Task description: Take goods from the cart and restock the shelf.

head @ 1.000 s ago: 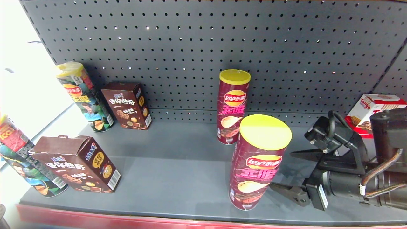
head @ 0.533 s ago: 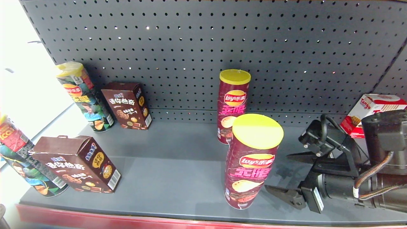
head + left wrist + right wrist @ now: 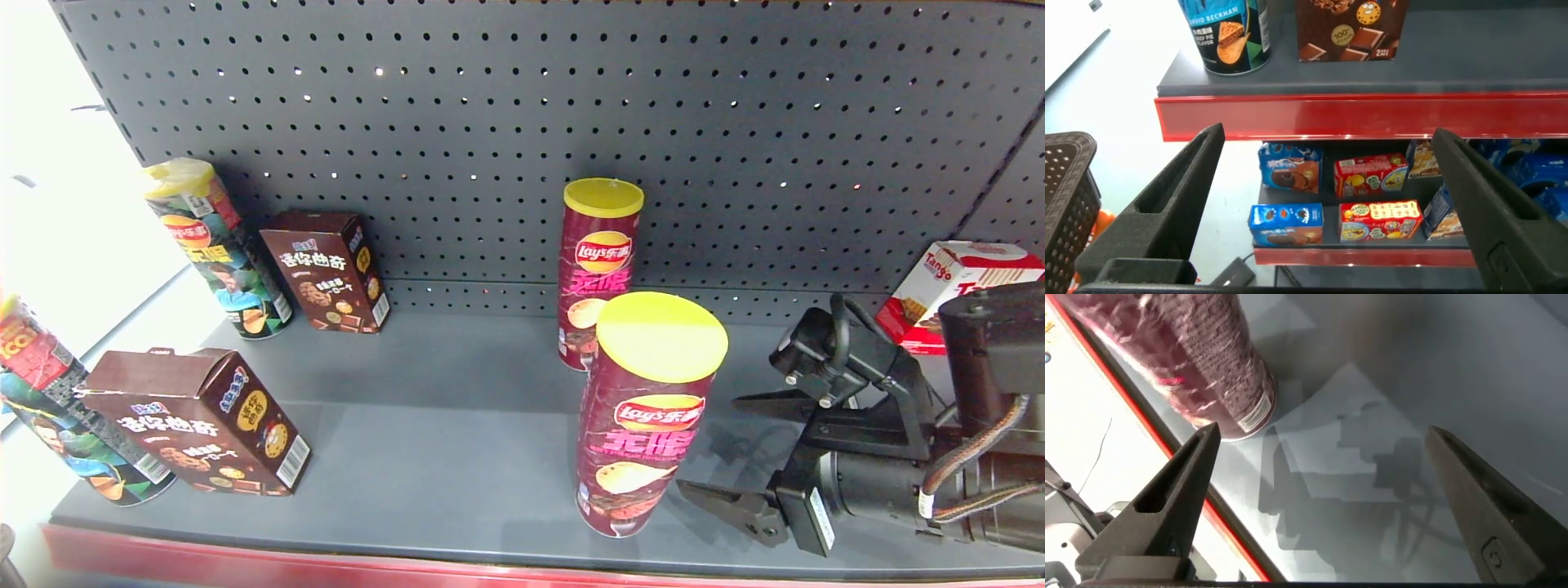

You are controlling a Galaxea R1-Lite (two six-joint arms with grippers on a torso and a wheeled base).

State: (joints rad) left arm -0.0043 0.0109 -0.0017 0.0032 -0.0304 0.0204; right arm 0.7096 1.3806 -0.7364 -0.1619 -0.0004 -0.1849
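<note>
Nudging left into place: maroon yellow-lidded crisp tube (image 3: 645, 425) upright on grey metal shelf (image 3: 449, 425) | right jaws apart beside it, left jaws apart | next: push it a little further left

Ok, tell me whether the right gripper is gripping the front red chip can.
No, the right gripper is open beside the front red chip can, which stands free on the shelf.

Left side overexposed, soft shelf (image 3: 457, 441) shadows
</note>
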